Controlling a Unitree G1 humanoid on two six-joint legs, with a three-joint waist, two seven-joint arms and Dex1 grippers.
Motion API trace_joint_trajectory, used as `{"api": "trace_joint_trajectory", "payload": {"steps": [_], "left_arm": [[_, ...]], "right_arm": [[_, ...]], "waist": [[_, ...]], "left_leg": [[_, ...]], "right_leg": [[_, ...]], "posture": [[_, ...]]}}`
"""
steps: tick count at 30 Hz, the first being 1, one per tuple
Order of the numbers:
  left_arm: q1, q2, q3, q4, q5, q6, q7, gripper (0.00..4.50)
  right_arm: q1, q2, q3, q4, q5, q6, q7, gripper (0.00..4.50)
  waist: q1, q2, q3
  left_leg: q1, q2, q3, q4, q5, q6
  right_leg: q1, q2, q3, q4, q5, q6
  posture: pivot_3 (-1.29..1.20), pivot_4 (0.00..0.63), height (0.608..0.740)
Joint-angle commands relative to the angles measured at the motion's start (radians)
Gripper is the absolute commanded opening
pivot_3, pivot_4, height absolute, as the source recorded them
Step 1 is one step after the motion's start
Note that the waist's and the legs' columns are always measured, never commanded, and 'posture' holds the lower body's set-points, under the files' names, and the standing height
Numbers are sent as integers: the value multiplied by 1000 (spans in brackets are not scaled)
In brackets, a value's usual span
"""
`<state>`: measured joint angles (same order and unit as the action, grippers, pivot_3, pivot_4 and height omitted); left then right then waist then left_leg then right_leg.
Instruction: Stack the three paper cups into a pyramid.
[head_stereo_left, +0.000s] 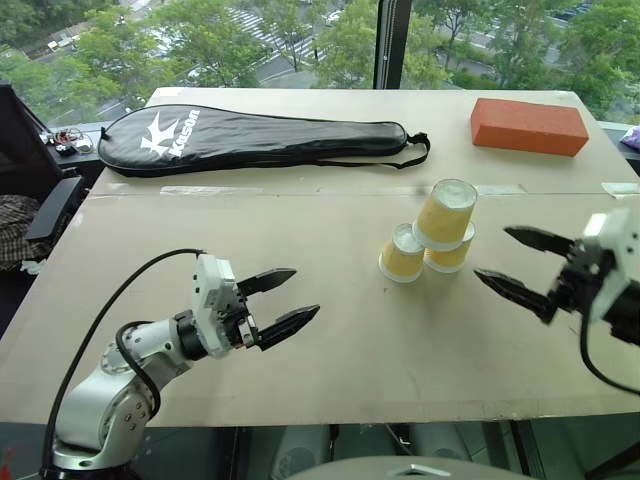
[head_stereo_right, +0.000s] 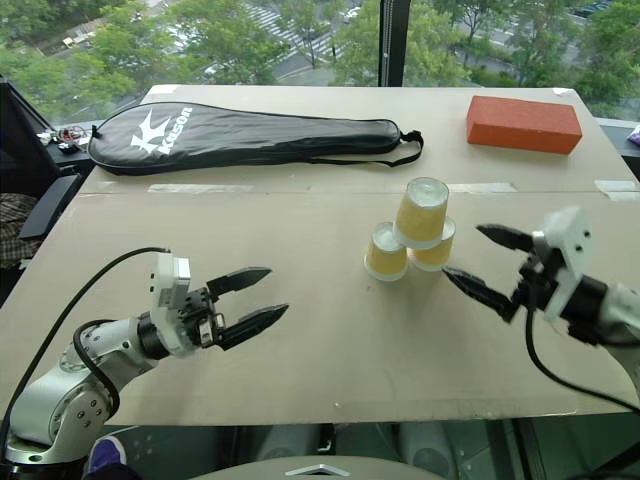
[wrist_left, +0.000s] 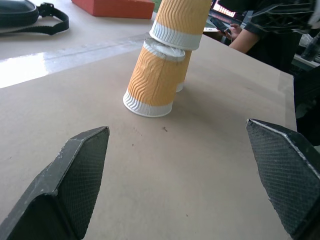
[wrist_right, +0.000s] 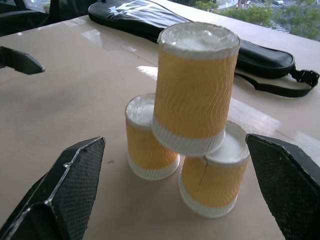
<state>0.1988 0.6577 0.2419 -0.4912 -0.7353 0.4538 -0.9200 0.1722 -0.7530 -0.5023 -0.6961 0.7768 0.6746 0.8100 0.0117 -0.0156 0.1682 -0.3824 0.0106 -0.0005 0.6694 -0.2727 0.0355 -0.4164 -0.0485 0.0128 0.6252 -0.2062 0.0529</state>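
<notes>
Cups (head_stereo_left: 432, 240) stand as a pyramid mid-worktop (head_stereo_left: 330, 350), two upside down below, one on top. We see left gripper (head_stereo_left: 282, 300) and right gripper (head_stereo_left: 512, 262) both open, empty.

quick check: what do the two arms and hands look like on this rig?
Both arms are silver-grey metal with black joint sections and a white block at the wrist. Each hand, left and right, has two black, pointed, tapering fingers; their inner faces carry a fine cross-hatched texture. A loose black cable loops along each forearm. No logos visible on them.
</notes>
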Motion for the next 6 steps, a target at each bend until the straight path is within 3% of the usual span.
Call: {"api": "trace_joint_trajectory", "payload": {"steps": [1,6], "left_arm": [[52,18,70,38,20,-42,-28,4500],[92,20,88,82,59,-86,-49,4500]], "right_arm": [[154,45,-99,-28,-46,-107,51,4447],[327,96,-105,46,-173,-278,114,4447]], "waist": [[-1,0,0],[-1,0,0]], "left_leg": [[0,0,0,0,0,0],[1,0,2,1,0,0]], "right_leg": [[0,0,0,0,0,0],[0,-1,1,0,0,0]], "posture": [[0,150,740],[0,150,740]]}}
